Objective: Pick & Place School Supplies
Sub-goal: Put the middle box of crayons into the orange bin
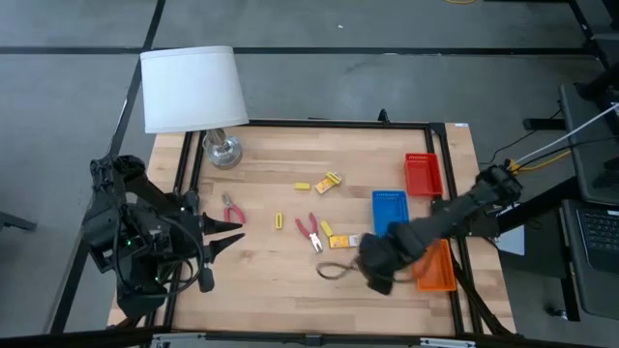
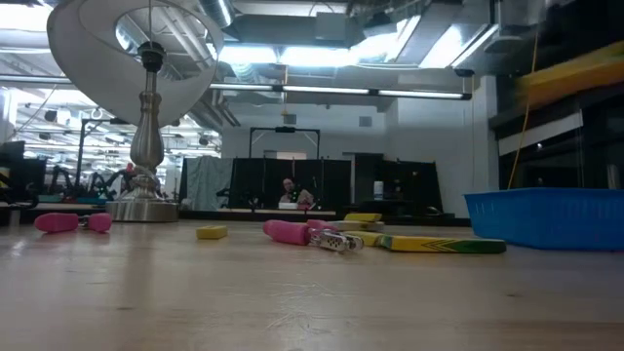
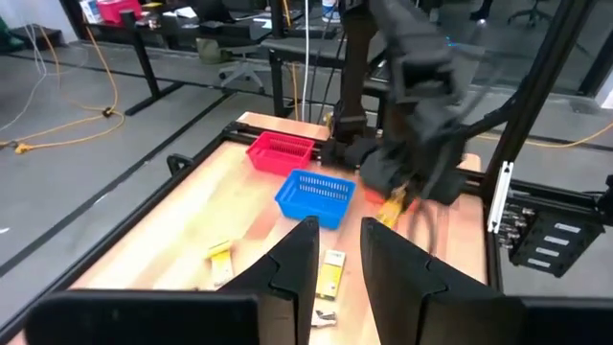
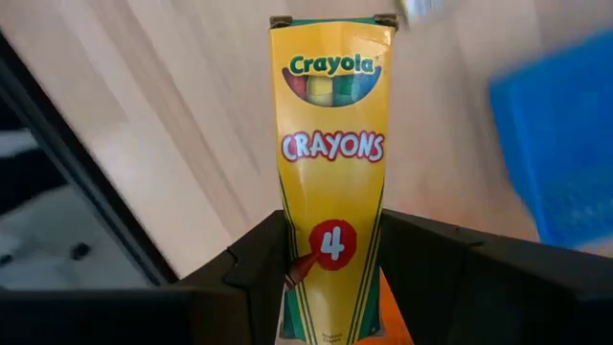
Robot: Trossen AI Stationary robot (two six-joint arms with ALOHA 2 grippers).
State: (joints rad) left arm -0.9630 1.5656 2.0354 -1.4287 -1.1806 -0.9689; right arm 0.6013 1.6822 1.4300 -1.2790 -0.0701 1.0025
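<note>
On the far left of my overhead feed the left gripper (image 1: 232,232) waits at the table's left edge, its fingers (image 3: 299,257) spread apart with nothing between them. Far left on the wooden table (image 1: 271,280) stands the white-shaded lamp (image 1: 193,89). Just right of the left gripper lie red-handled pliers (image 1: 232,211), and further right a tiny yellow oblong piece (image 1: 280,221). Near the table's middle I see a second pair of red-handled pliers (image 1: 309,231), with a small yellow piece (image 1: 326,228) touching or just beside them. Farther back lie another yellow piece (image 1: 303,186) and a flat yellow pack (image 1: 330,181). A yellow pack (image 1: 345,240) rests just left of the right arm.

Right of centre sits the blue tray (image 1: 389,210), with the red tray (image 1: 423,174) beyond it and the orange tray (image 1: 437,273) nearest, at the right edge. The right gripper (image 1: 377,271) hangs over the near right part of the table, between the blue and orange trays, with its fingers (image 4: 259,268) clamped on a Crayola crayon box (image 4: 332,163). It is well off the wood.
</note>
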